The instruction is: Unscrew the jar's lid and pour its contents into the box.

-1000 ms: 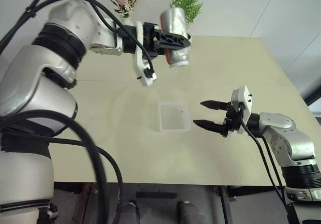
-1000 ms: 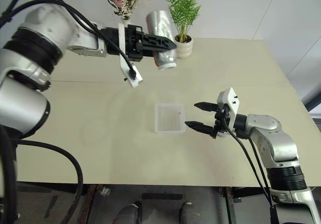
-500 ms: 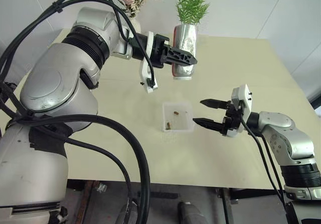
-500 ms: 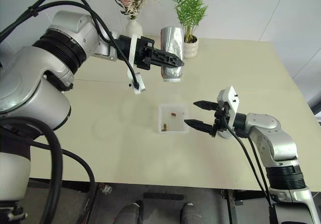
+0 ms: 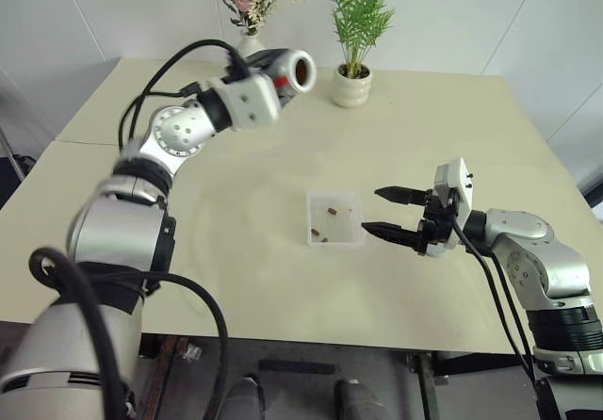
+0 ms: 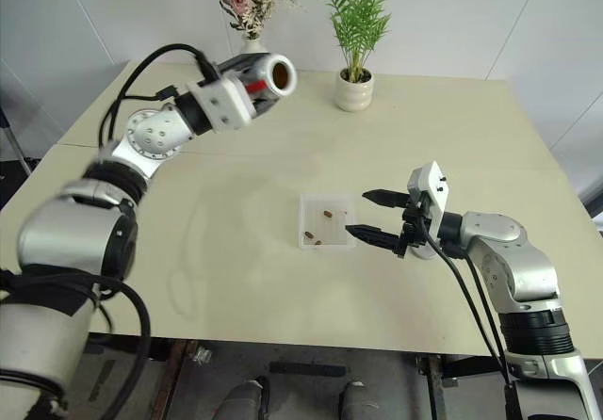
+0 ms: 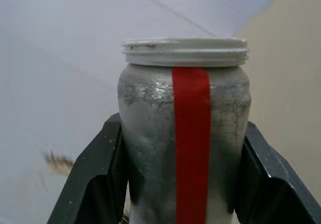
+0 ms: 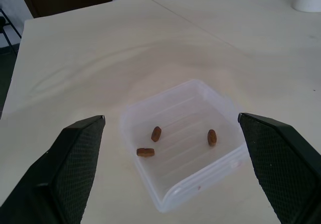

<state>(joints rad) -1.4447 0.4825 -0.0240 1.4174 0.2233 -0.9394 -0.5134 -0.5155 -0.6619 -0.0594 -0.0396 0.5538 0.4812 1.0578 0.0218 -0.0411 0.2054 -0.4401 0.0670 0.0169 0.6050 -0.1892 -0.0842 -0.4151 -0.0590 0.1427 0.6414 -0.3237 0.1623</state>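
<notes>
in the left eye view, the left end effector is clamping the open jar high behind the box. the right end effector is gaping empty beside the box. in the right wrist view, three contents are lying inside the box.

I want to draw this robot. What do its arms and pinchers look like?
Both arms are shiny silver-grey tubes with rounded joints and black rings between sections. Loose black cables loop along them. Each wrist carries a white block. The right tool has two black pointed fingers with a bumpy, cross-hatched grip surface. The left tool has the same black fingers.
</notes>
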